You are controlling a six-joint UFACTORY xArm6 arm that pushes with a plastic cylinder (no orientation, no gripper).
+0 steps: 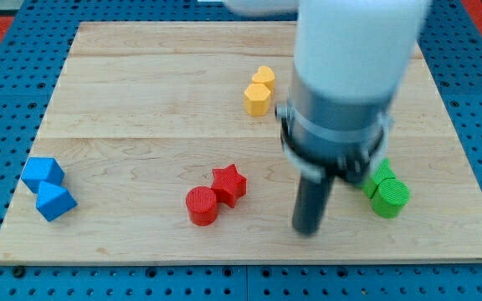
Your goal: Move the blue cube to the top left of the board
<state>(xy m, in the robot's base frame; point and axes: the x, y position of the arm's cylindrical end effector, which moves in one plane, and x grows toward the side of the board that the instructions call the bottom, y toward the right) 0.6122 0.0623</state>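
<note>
The blue cube (42,172) sits near the board's left edge, low in the view, touching a second blue block (55,201) just below it. My tip (308,230) rests on the wooden board (141,92) at the lower middle-right, far to the right of both blue blocks. It touches no block. The arm's white and grey body (346,75) rises above it and hides part of the board's upper right.
A red cylinder (202,206) and a red star (229,183) touch each other left of my tip. Two yellow blocks (260,90) stand at the upper middle. Green blocks (387,192) lie right of my tip, partly hidden by the arm.
</note>
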